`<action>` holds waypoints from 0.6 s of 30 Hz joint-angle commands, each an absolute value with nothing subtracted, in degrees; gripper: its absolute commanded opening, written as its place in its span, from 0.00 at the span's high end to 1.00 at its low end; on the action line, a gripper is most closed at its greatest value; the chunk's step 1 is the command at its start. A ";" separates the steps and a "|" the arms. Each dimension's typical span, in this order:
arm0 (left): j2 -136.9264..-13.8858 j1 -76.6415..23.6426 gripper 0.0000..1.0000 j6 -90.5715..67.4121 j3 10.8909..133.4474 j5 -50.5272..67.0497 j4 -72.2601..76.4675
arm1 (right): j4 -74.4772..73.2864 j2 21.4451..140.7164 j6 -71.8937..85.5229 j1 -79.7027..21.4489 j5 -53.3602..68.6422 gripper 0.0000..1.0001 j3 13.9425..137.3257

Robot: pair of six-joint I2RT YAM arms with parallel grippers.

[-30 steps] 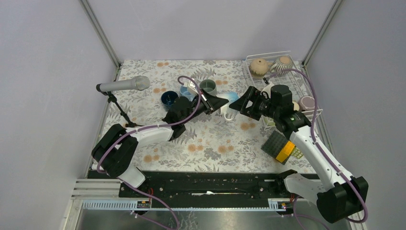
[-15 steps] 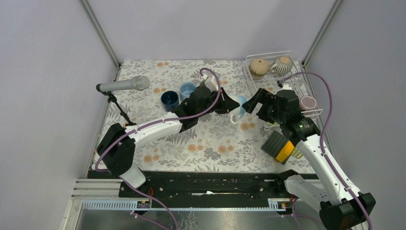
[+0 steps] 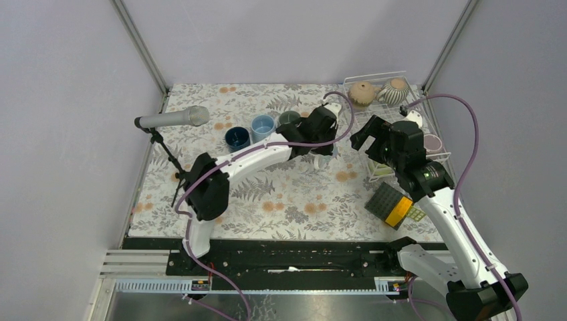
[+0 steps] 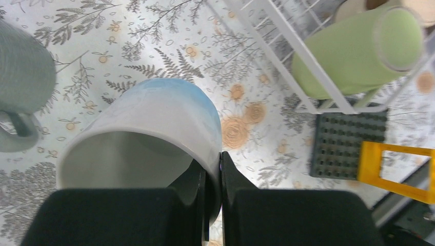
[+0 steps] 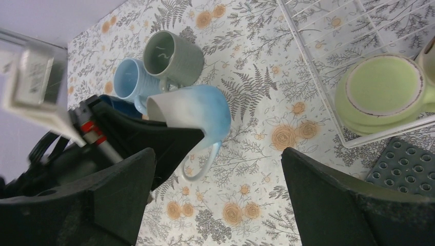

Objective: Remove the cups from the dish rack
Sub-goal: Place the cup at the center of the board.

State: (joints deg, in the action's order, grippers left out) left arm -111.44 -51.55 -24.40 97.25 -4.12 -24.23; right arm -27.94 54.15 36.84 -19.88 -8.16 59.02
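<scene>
Top external view: the floral table (image 3: 287,194) carries the white wire dish rack (image 3: 374,75) at its far right corner. The right pincer (image 5: 218,169) hangs beside the rack with its jaws spread wide, holding nothing. The left pincer (image 4: 220,164) is pinched onto the wall of a tilted white-and-blue mug (image 4: 154,113), left of the rack and near the grey mug (image 5: 169,54). A green mug (image 5: 382,84) sits inside the rack.

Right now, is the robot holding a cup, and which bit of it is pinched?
Yes. The left gripper pinches the white-and-blue mug by its rim wall, one finger inside, one outside. The right gripper is open and holds nothing.
</scene>
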 commanded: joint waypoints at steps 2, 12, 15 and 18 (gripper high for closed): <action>-117.55 -51.44 1.00 -16.96 110.57 -10.11 -30.59 | -27.69 52.39 35.58 -20.08 -10.96 0.00 61.19; -128.80 -47.28 1.00 -13.32 124.79 -10.48 -35.60 | -28.82 46.71 35.87 -20.13 -10.74 0.00 60.41; -131.24 -46.06 1.00 -12.61 127.76 -9.23 -36.78 | -28.75 45.15 35.89 -20.12 -11.20 0.00 59.80; -133.67 -45.59 1.00 -11.43 130.67 -8.47 -38.00 | -28.75 44.45 35.78 -20.11 -11.31 0.00 59.77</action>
State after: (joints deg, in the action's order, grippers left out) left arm -132.86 -46.41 -14.46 124.11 -8.38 -39.48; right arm -28.42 45.58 36.27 -19.88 -9.58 59.02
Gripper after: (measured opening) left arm 0.072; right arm 0.994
